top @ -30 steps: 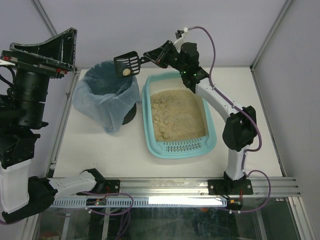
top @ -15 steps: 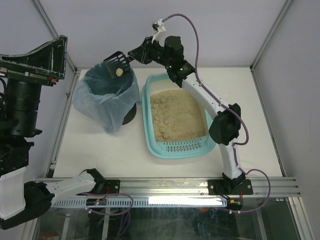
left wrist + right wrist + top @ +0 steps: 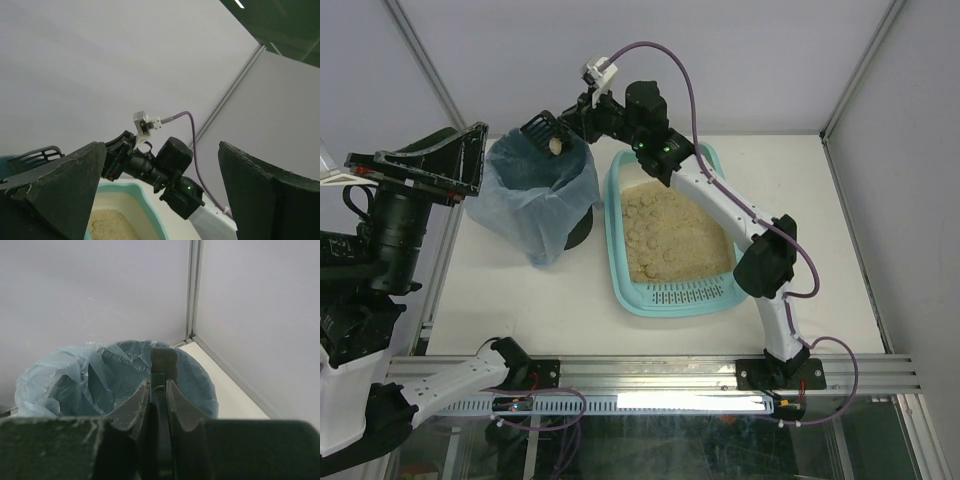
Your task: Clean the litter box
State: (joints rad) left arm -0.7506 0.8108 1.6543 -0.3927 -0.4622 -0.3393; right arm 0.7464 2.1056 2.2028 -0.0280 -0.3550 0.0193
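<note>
Overhead: clump (image 3: pixel 554 146) in scoop (image 3: pixel 542 128) above bin (image 3: pixel 530 200) — wrist view hides clump.

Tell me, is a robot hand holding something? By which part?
The right gripper holds the black litter scoop by its handle. The left gripper is open and empty.

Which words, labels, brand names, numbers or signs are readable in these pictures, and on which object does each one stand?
Blue bin liner: a short line of dark print near its rim, too small and blurred to read.
Litter box: no text visible.
Scoop: no text visible.
Nothing else in any view carries readable writing.
</note>
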